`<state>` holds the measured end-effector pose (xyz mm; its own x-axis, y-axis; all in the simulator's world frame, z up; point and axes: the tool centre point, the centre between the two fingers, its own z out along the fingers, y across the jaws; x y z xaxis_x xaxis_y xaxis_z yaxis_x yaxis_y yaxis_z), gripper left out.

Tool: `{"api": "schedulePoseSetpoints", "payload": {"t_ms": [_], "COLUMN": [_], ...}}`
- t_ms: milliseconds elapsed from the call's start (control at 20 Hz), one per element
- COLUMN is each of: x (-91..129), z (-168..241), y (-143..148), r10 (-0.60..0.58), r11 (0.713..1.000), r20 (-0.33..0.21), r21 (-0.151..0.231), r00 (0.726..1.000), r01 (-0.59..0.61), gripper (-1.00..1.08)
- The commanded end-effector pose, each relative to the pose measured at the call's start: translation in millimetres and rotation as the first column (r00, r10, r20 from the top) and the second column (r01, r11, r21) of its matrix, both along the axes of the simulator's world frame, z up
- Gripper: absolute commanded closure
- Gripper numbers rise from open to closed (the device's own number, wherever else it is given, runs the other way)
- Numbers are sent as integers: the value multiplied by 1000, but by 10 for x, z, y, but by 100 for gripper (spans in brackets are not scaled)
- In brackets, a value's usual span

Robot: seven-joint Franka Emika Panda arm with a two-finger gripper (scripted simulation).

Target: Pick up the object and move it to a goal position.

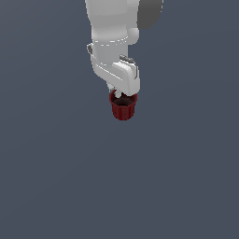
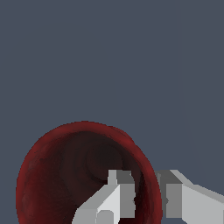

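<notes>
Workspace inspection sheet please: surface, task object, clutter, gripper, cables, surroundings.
Surface: plain dark grey-blue floor, no marks or goal marker visible.
Job's things: dark red cup, upright, ribbed and tapered, dark inside; sits directly under the arm's hand.
Clutter: nothing seen.
Gripper: gripper straddles the cup's rim, one finger inside the cup, the other outside the wall; whether the pads press the wall cannot be told.
Cables: a short dark cable curves along the arm's hand.
Surroundings: white Panda arm comes down from the top of the exterior view; nothing else seen.
</notes>
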<state>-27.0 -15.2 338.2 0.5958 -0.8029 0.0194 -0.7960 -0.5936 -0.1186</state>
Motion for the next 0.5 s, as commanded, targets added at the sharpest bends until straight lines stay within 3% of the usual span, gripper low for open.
{"api": "schedulePoseSetpoints", "payload": {"t_ms": [0, 450], "x": [24, 90], "z": [219, 633], "y": [12, 41], "r10": [0, 2], "r11": [1000, 1000], "r20": [2, 2], "r21": [0, 2], "r00": [1000, 1000], "r01": [0, -2], "gripper": [108, 108]}}
